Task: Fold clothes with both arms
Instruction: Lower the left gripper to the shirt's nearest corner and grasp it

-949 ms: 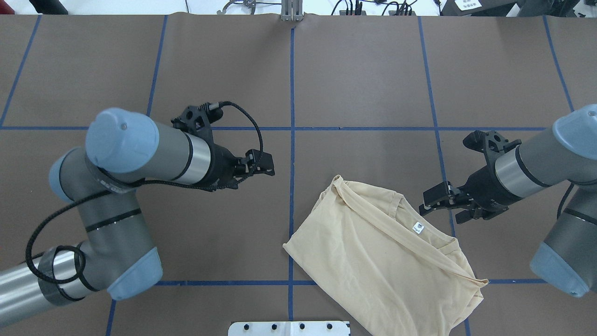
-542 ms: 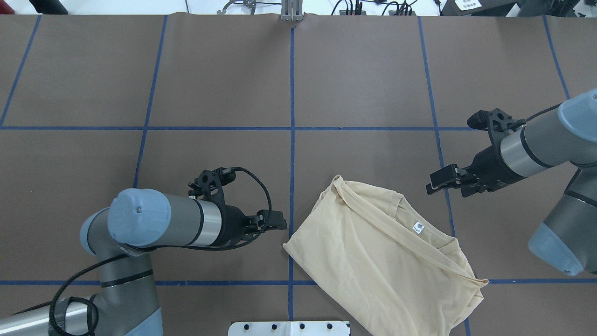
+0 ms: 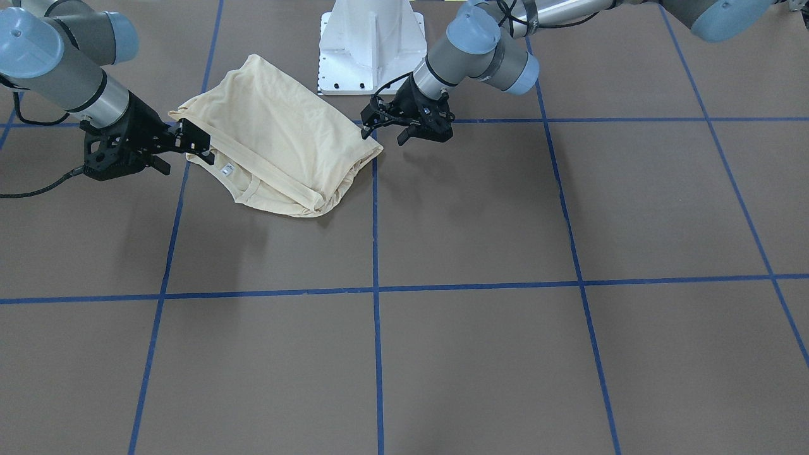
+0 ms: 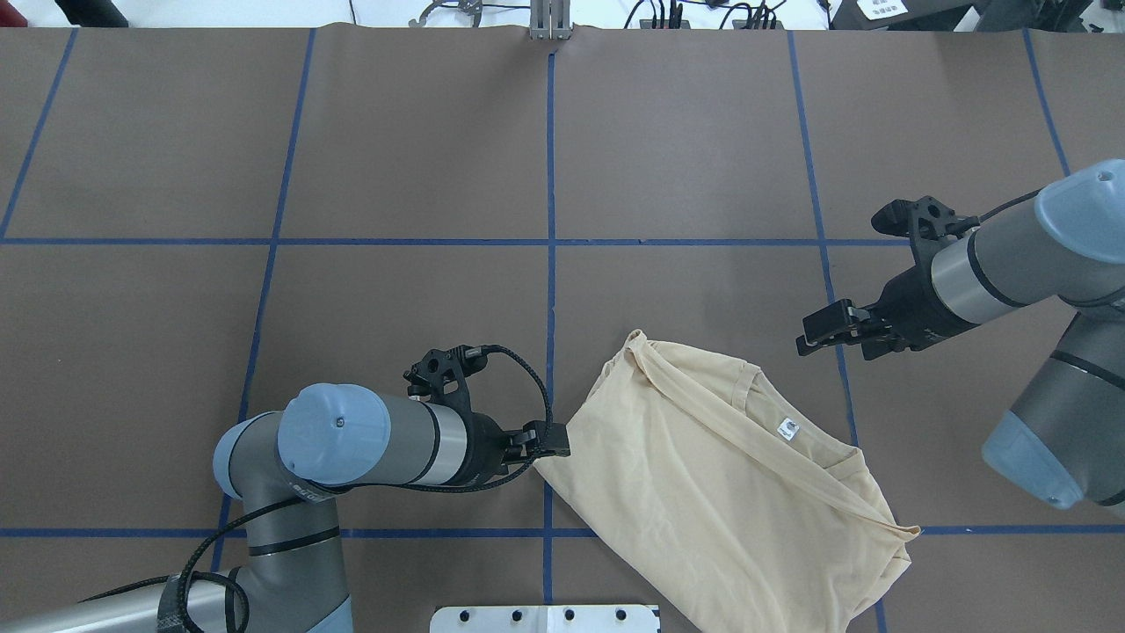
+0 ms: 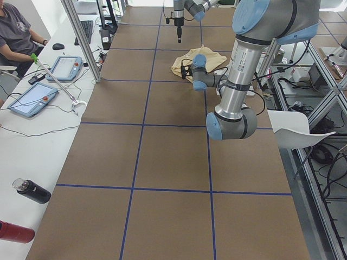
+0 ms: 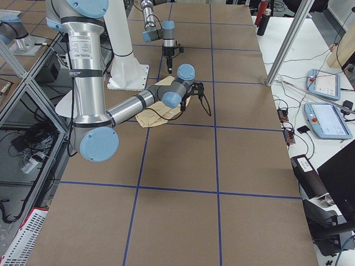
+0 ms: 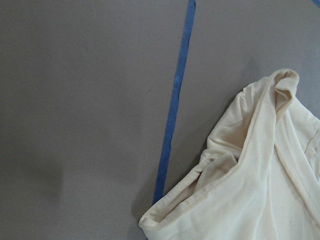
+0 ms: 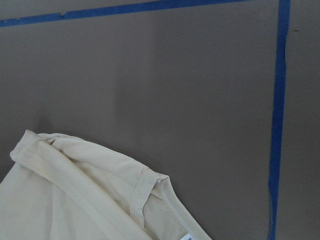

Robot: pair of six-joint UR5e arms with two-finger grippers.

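**A:** What is different from half a second ago?

**B:** The left gripper (image 4: 552, 442) has been dropping toward the lower centre of the overhead view. It is now sitting at the shirt's (image 4: 703, 475) left corner, with its jaws standing apart. I cannot tell whether they are touching the cloth. The right gripper (image 4: 817, 332) has been easing upward, and it is also spread wide.

**A:** And around them?

**B:** The shirt is lying crumpled at lower centre-right on the table (image 4: 395, 158), with its neck label (image 4: 787, 429) facing up. A blue tape line (image 4: 550, 290) is running under the left fingertips, and a white base plate (image 4: 545, 618) is showing at the bottom edge.

**A:** The arms?

**B:** The left arm (image 4: 378, 440) is lying low, pointing right. The right arm (image 4: 1011, 264) is reaching in from the right edge, pointing left and hovering near the collar.
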